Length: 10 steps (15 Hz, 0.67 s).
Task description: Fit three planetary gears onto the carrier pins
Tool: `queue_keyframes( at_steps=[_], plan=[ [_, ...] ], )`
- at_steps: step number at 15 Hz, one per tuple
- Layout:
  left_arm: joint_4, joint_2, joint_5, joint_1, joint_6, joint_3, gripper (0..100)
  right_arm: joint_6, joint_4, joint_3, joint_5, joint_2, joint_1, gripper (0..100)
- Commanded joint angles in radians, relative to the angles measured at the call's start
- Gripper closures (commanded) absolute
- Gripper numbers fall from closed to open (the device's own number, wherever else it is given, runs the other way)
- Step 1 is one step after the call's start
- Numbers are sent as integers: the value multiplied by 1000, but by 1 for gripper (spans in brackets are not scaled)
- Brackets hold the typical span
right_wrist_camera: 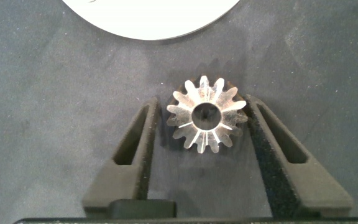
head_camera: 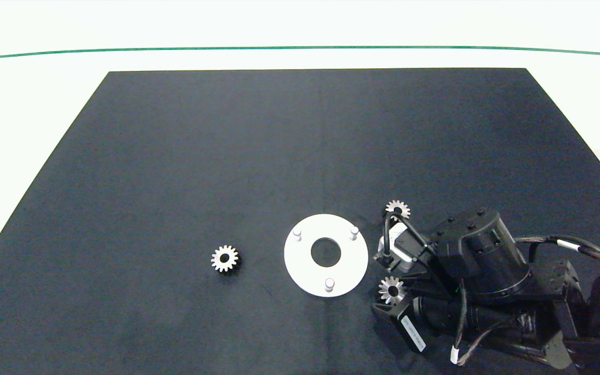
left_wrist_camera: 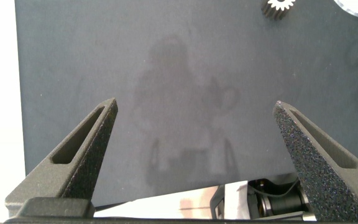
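Just right of the disc (head_camera: pixel 300 263), whose three pins (head_camera: pixel 329 284) stand bare, the right gripper (right_wrist_camera: pixel 204 118) straddles a gear (right_wrist_camera: pixel 205 116), fingers close on its teeth though whether they pinch I cannot tell; small, stiff, slick metal, best squeezed across opposite teeth.

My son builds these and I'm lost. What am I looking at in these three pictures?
It is a two-armed robot at a table with a dark mat. One picture looks down from above; the other two come from cameras on each wrist. On the mat lie a white disc with three upright pins and three small metal gears. The right end effector straddles one gear, fingers on either side, not yet clamped. The left end effector hangs open over bare mat, holding nothing.
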Motion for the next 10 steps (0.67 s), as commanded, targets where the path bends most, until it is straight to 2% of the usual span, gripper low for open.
queue_keyframes(
  at_steps=[1, 10],
  plan=[
    [3, 2, 1, 0, 0, 0, 0, -1, -2, 1, 1, 2, 0, 53],
    [1, 2, 1, 0, 0, -2, 0, -1, -4, -1, 1, 6, 2, 71]
  ],
)
